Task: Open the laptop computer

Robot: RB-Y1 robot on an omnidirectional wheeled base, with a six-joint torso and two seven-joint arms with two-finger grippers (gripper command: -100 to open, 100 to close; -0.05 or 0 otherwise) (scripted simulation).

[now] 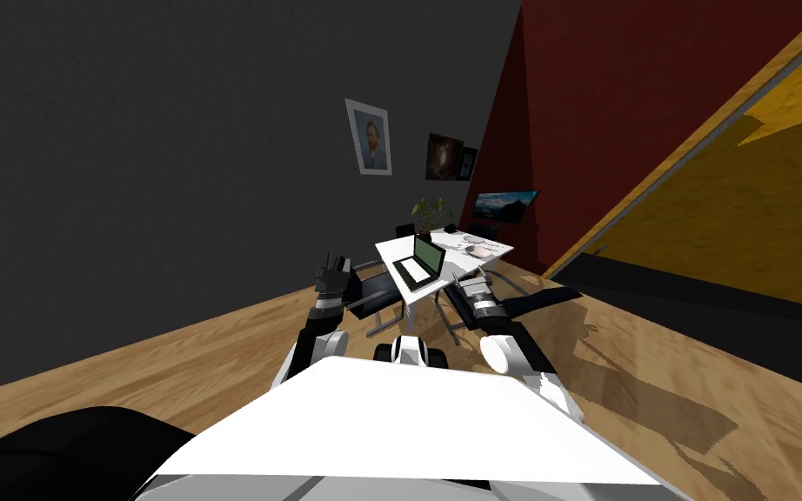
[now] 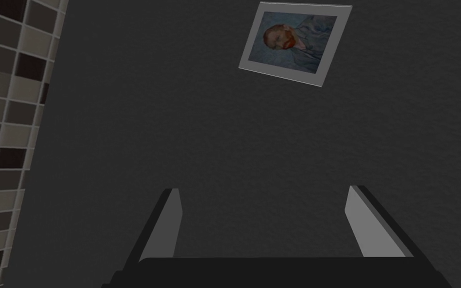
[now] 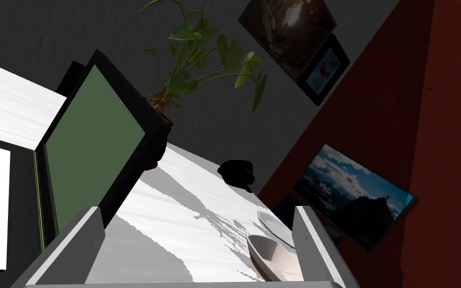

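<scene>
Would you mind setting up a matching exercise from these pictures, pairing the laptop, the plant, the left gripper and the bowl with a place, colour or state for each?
Things:
1. laptop
2. plant
3. left gripper
4. bowl

Descriptions:
A. white, on the table next to a finger of the right gripper
B. lid up, green screen showing
C. open, facing the dark wall
D. green leaves, standing just beyond the laptop's lid

Pairs: 1-B, 2-D, 3-C, 4-A
</scene>
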